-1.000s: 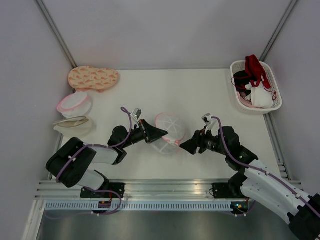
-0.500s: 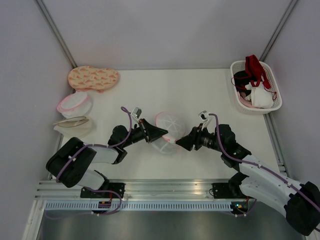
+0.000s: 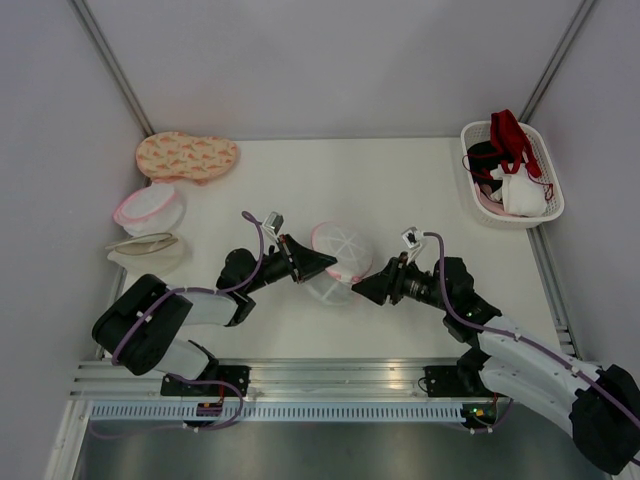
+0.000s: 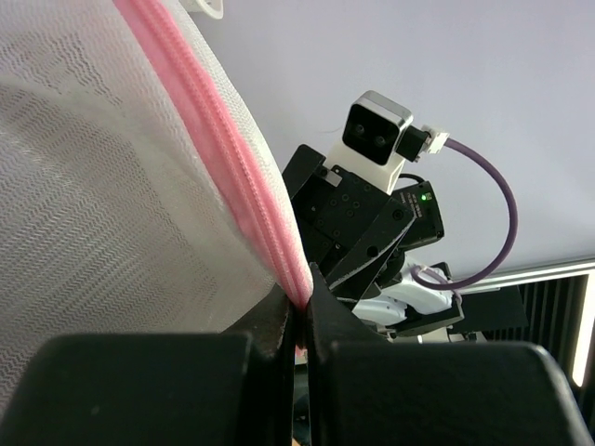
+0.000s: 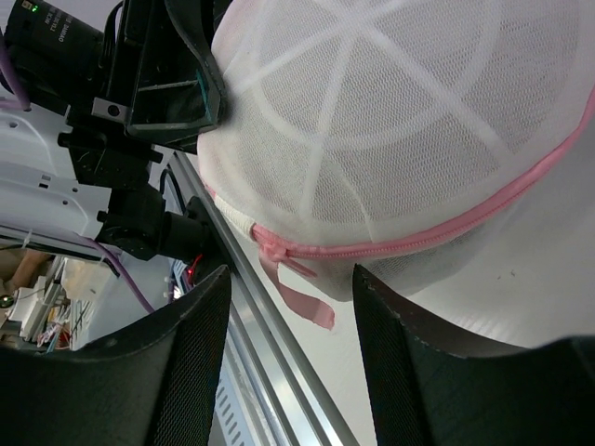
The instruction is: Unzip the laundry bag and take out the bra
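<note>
The laundry bag (image 3: 340,258), a white mesh dome with a pink zipper rim, is held up above mid-table, tilted between both grippers. My left gripper (image 3: 326,266) is shut on the pink rim (image 4: 279,243) at the bag's left side. My right gripper (image 3: 360,291) is open, close to the bag's lower right edge. In the right wrist view the bag (image 5: 400,111) fills the top, and the closed pink zipper (image 5: 483,218) ends in a pink ribbon pull tab (image 5: 302,299) hanging between my open fingers (image 5: 197,325). The bra is not clearly visible; the mesh hides it.
A white basket (image 3: 548,190) with red, black and white garments stands far right. At far left lie a fuller pink-rimmed bag (image 3: 150,208), a beige-rimmed bag (image 3: 145,245) and an orange patterned item (image 3: 187,155). A metal rail (image 3: 300,378) runs along the near edge.
My right gripper has moved left, closer to the bag's lower right edge and its pull tab. The left gripper keeps its hold on the rim; the bag has barely shifted.
</note>
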`<action>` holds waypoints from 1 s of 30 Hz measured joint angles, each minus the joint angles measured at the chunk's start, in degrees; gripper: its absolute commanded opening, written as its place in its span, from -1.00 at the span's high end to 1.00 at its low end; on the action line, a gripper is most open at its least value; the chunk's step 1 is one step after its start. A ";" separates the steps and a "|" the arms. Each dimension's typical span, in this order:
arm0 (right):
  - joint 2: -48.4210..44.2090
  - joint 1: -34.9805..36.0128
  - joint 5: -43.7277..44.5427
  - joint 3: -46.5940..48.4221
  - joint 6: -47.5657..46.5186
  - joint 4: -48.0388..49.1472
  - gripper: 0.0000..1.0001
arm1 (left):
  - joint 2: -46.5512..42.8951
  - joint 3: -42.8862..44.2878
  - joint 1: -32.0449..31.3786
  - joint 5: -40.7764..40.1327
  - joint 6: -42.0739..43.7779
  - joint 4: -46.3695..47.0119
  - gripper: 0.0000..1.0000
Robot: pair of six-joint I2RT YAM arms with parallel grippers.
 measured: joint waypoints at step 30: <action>-4.94 0.13 1.99 -1.03 0.11 -2.19 0.99 | -1.73 -1.68 -0.17 -0.55 -0.26 0.31 0.95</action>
